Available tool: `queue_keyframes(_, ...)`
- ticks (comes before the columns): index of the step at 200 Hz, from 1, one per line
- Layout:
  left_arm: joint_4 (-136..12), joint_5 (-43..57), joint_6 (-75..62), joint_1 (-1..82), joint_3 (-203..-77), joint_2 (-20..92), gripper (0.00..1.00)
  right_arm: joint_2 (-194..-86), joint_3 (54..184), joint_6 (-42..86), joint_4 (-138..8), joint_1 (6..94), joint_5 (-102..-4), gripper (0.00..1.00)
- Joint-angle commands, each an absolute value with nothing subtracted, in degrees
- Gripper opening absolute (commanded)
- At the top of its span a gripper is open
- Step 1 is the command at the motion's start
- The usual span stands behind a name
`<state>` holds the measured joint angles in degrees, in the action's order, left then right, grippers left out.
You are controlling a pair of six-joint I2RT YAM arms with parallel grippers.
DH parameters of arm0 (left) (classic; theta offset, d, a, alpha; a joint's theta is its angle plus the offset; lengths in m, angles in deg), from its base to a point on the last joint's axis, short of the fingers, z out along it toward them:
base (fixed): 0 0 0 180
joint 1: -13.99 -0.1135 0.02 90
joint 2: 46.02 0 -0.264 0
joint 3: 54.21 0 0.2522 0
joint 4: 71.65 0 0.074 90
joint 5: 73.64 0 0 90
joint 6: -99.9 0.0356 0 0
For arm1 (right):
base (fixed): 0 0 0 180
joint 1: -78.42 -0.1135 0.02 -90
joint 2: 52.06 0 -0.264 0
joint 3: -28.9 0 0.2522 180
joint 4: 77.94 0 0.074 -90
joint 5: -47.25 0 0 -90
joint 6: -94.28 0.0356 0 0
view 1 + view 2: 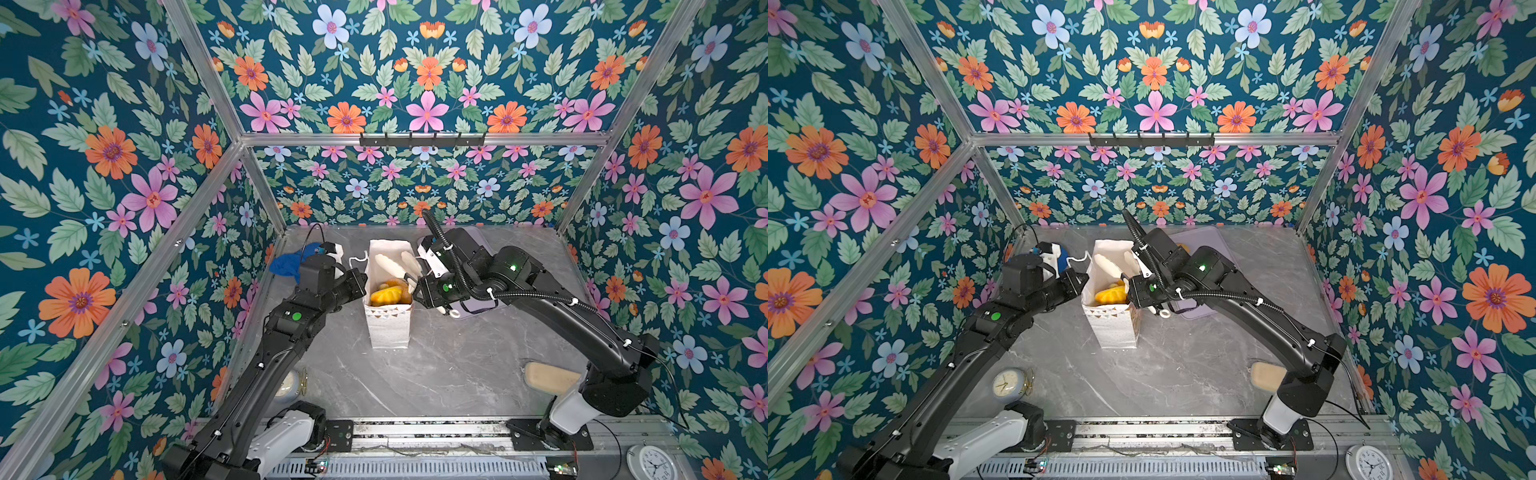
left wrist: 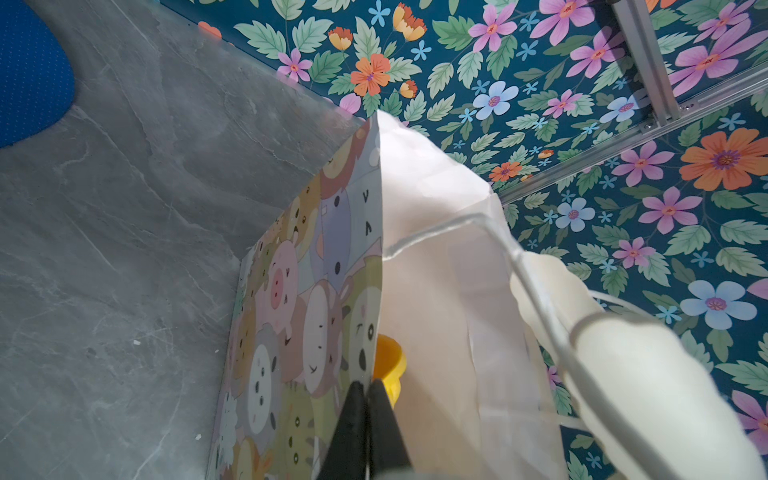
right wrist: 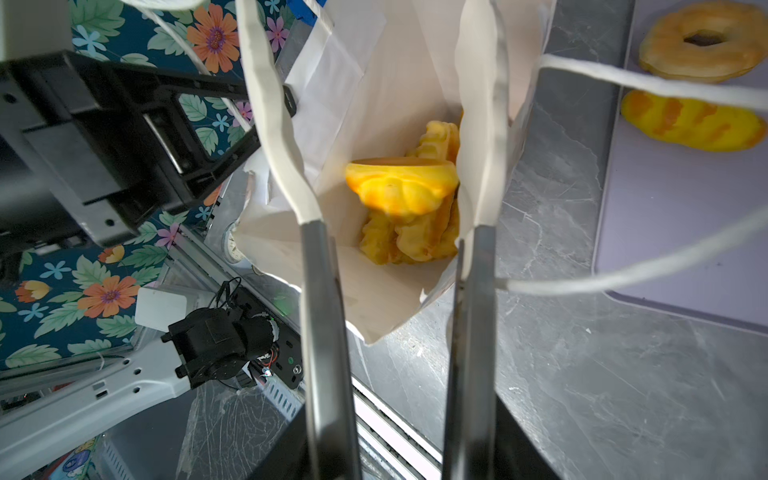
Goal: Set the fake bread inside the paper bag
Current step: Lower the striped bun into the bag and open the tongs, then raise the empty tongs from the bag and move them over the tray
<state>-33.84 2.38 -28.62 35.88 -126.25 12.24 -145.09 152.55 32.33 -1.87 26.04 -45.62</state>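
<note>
Nearest the lens, the right tool [image 3: 374, 83] is held released and empty over the paper bag [image 1: 388, 328], whose rim is clenched by the left tool [image 2: 368, 384]. Fake bread [image 3: 401, 187], piled inside with two pieces left on the lilac tray [image 3: 685, 228], is judged light and slippery, best gripped mid-body; the marbled table [image 1: 457, 365] is hemmed by floral walls [image 1: 424, 187].

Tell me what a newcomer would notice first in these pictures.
The loud floral wallpaper covers the walls around the grey marbled table. Mid-table stands a tall white paper bag with glossy yellow-orange toy pastries piled inside. The left claw pinches its rim, and the open right claw hangs at its mouth.
</note>
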Motion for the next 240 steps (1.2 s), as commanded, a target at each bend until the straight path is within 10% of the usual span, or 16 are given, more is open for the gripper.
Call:
queue_keyframes(1, -34.37, 2.69, -27.95, 35.90, -126.68, 12.04, 0.08, -144.22, 153.05, 31.88, -2.56, 25.94, -44.52, 0.49)
queue_keyframes(117, -34.87, 2.34, -27.75, 35.89, -126.08, 12.27, 0.08, -135.94, 154.35, 30.03, -1.23, 31.98, -37.06, 0.46)
queue_keyframes(240, -34.64, 2.30, -27.58, 35.90, -125.80, 11.88, 0.08, -128.23, 128.29, 35.52, -16.78, 59.94, -59.96, 0.46)
